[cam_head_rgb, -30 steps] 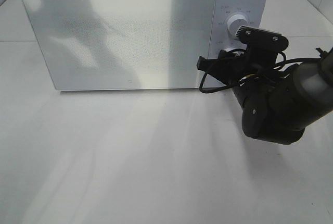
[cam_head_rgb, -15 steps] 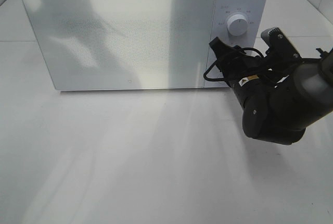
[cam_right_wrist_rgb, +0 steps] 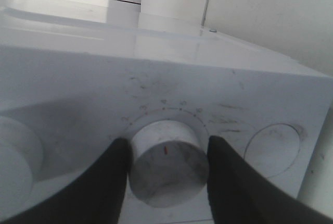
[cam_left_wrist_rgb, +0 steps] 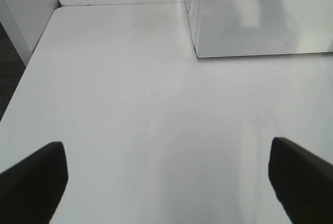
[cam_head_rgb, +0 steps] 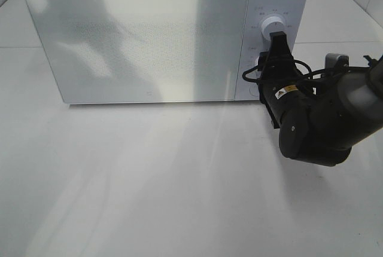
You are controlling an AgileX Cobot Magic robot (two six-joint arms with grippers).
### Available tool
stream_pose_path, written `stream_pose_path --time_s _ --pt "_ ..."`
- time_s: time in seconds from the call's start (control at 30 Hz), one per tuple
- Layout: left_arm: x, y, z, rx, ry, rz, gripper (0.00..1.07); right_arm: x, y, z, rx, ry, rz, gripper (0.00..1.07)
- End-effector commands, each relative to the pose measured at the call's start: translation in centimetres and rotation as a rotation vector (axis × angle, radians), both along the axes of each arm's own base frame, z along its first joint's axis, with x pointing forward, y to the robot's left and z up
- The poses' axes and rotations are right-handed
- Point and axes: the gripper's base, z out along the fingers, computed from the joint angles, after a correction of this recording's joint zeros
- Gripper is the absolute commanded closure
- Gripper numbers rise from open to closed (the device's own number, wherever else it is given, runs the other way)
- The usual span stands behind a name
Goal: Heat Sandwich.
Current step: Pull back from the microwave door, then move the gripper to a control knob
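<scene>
Clasping one dial [cam_right_wrist_rgb: 165,169] of one microwave [cam_head_rgb: 143,42], right jaws; left jaws wide apart.

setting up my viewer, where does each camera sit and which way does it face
exterior high: mounted high, looking down at the microwave front; right arm shows.
left wrist: low over the table, facing the microwave's corner; open left fingers show.
right wrist: close at the control panel; right fingers clasp a knob.
shared: all three see the microwave.

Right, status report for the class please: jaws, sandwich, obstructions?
Left gripper jaws open. Right gripper jaws shut on dial. Sandwich unseen; microwave door closed. No obstruction seen.
</scene>
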Motion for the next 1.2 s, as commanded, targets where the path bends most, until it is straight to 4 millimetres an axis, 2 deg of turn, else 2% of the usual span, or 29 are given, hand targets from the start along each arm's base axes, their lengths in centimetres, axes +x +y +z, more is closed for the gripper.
stream_pose_path --time_s 0.03,0.33,1.0,1.2 --pt "-0.37 -0.06 -0.03 -0.008 -0.033 -0.001 0.05 0.38 0.19 1.52 0.114 -0.135 -0.006 0.98" --pt "-0.37 -0.06 -0.03 -0.008 -0.033 -0.001 0.05 0.39 0.34 1.55 0.287 -0.138 -0.015 0.98" --pt "-0.37 -0.06 -0.03 -0.008 -0.033 -0.001 0.05 0.39 0.53 1.59 0.273 -0.139 0.008 0.95" --pt "-0.37 -0.06 -0.03 -0.008 -0.033 -0.001 0.05 0.39 0.54 1.59 0.271 -0.139 0.009 0.89"
